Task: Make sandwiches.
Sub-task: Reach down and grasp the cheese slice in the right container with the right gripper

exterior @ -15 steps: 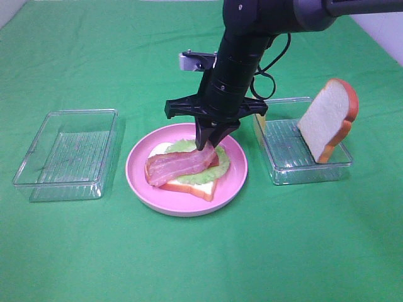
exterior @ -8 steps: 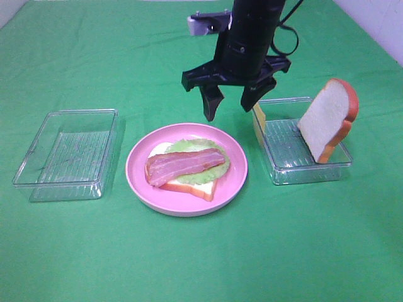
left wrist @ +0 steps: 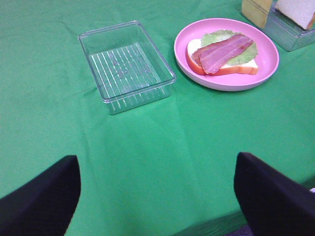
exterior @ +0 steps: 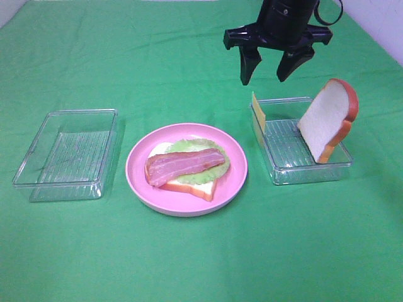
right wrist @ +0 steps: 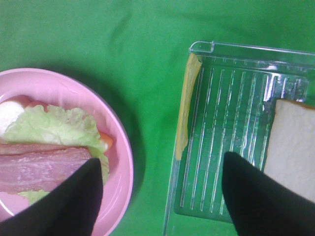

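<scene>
Green cloth surface (exterior: 201, 264): carries every item listed.

Left pincer (left wrist: 156, 161): shown only by its own wrist camera. Two black fingers spread wide, released, gripping nothing, above bare cloth and well apart from the plate and trays.

Plate (exterior: 135, 179): pink, round, mid-surface, between the two trays.
- Bottom slice (exterior: 195, 189): white bread with an orange-brown crust, lying flat on the plate.
- Lettuce (exterior: 203, 175): pale green leaf lying on the bottom slice.
- Bacon (exterior: 184, 165): reddish-brown strip lying across the lettuce, topmost layer.

Left tray (exterior: 63, 190): clear ribbed plastic, left of the plate and apart from it.

Right tray (exterior: 296, 171): clear ribbed plastic, right of the plate and near it.
- Cheese (exterior: 258, 113): thin yellow square, on edge against the tray wall nearest the plate.
- Upright slice (exterior: 326, 123): second bread slice, tilted, leaning at the tray's far right end.

Right pincer (exterior: 263, 79): black, jaws spread, released, raised above the far plate-side corner of the right tray and touching nothing. Its wrist view shows the cheese below, between the two fingers.
</scene>
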Controlling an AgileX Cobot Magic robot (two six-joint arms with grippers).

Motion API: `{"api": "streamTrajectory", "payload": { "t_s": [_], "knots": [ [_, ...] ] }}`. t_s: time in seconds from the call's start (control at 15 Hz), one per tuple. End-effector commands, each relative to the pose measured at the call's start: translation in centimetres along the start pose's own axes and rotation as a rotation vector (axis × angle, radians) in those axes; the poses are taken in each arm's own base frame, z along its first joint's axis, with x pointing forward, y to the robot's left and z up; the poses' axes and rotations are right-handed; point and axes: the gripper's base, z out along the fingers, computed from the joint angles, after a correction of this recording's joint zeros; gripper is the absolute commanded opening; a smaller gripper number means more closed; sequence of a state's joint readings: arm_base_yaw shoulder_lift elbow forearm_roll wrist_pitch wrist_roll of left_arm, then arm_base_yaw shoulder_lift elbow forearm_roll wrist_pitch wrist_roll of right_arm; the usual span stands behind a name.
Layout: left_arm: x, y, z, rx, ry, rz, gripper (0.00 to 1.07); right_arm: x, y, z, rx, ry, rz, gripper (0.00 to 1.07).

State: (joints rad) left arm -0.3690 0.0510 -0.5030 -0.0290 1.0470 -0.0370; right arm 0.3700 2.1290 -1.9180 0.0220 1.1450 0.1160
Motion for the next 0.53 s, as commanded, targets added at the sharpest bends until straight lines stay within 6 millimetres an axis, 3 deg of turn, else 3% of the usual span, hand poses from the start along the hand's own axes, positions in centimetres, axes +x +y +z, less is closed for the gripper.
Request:
{"api": "streamTrajectory", "payload": {
  "t_s": [0.07,0.33,0.53],
  "knots": [
    [0.0,0.0,-0.1,0.002,-0.016,0.004,0.8,-0.2,-0.1,2.6,-0.047,0.056,-0.005,0.65],
    [0.0,0.0,-0.1,0.002,-0.016,0.004,0.8,-0.4,-0.4,6.5,-0.01,0.102,-0.012,0.62],
    [0.0,0.0,-0.1,0.002,-0.016,0.004,0.8,-0.5,-0.5,7.4,-0.008,0.095,-0.013,0.5]
  ]
}}
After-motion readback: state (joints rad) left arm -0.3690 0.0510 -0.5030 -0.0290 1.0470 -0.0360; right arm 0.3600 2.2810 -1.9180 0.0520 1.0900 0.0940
